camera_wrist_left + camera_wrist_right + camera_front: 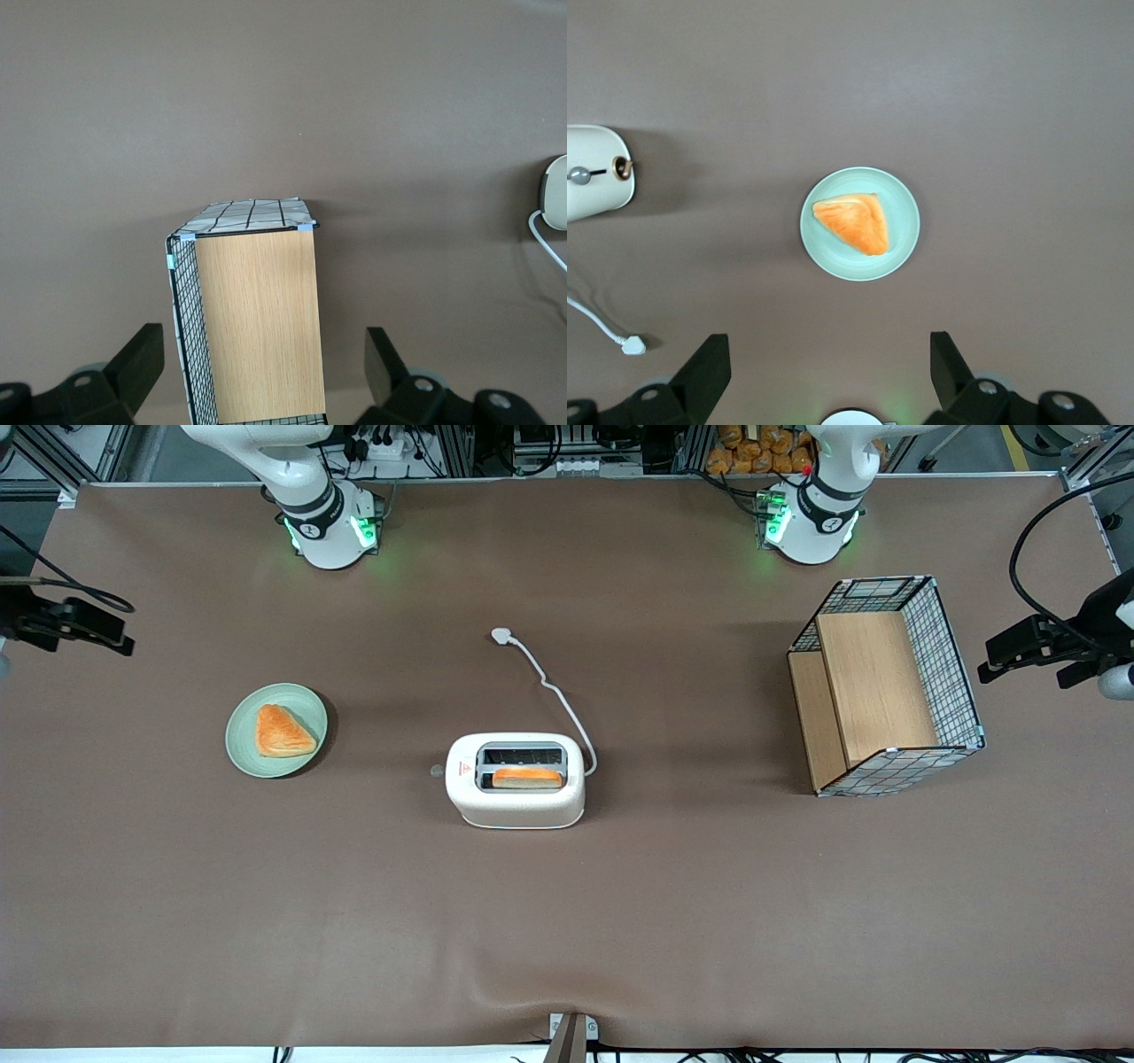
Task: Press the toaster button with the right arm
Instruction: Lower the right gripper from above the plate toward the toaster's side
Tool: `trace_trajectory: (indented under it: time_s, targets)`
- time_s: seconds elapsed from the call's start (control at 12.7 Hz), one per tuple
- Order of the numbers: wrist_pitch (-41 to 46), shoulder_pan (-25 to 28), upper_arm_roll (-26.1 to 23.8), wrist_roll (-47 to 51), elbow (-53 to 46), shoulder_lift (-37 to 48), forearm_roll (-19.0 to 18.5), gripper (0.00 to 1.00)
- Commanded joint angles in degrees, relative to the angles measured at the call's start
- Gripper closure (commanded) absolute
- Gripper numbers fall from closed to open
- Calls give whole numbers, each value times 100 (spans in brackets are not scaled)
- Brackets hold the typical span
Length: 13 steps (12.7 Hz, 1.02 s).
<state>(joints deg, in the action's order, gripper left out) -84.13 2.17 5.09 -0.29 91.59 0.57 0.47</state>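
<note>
The tool (829,376) of the right arm (297,487) hangs in the air above the worktop (266,921), at the working arm's end, and it holds nothing – its two black fingers (704,372) stand wide apart. It looks down on a pale green plate (904,232) which carries a triangular orange pastry (852,223); the tool does not touch the plate.

The toaster (516,804) stands on the worktop near the middle, well apart from the plate and toward the parked arm's end from it. A slice of toast (527,778) sits in the toaster's slot that is nearer to the front camera; the other slot looks dark. The red triangle mark (466,769) is on the toaster's top, at the end that faces the plate. The toaster button (579,175) – a small grey knob – sticks out from this same narrow end. The white cord (558,700) runs from the toaster away from the front camera to the plug (502,636), which lies flat on the worktop.

Toward the parked arm's end from the toaster, well apart from it, stands a wire basket (952,664) with wooden boards inside
</note>
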Motion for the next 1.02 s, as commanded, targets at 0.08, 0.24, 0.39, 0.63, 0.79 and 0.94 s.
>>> trace_trajectory:
  time_s: [0.08, 0.24, 0.39, 0.63, 0.79, 0.94]
  targets:
    - [28, 266, 10, 38, -1, -337, 540, 0]
    - [28, 380, 10, 47, 26, -635, 892, 0]
    - [28, 547, 10, 47, 69, -987, 1296, 0]
    - [-42, 723, 10, 55, 87, -1462, 2157, 0]
    - [-242, 785, 10, 55, 87, -1726, 2667, 0]
    - [-637, 1004, 10, 64, 87, -1919, 2844, 0]
